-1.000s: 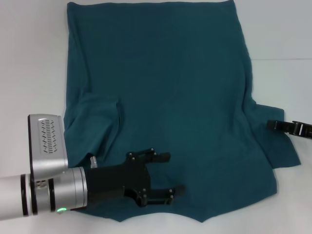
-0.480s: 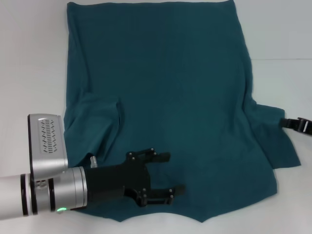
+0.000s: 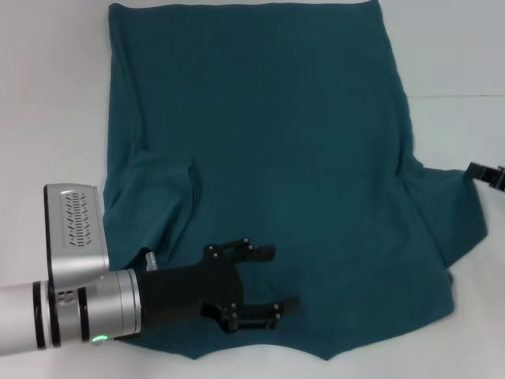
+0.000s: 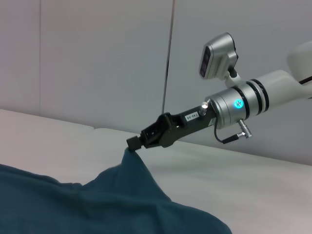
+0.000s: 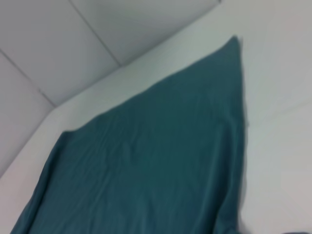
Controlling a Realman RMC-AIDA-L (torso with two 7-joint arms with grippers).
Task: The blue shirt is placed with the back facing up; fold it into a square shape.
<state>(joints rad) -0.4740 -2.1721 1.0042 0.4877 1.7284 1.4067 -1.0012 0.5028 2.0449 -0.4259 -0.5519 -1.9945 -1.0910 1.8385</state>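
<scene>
The head camera looked steeply down from above onto the blue shirt [image 3: 268, 174] spread on the white table [image 3: 47, 103], with the left gripper [image 3: 264, 278] close beneath it at the near edge. The left wrist camera sat low near the cloth, facing across the table toward the wall, and shared with the head view the right gripper [image 4: 132, 143] at the shirt's raised right sleeve. The right wrist camera looked obliquely along the shirt [image 5: 146, 161] toward its far hem.

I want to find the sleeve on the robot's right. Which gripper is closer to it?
Right. The right gripper pinches that sleeve's edge, lifting it. The left gripper hovers open over the shirt near its collar.
</scene>
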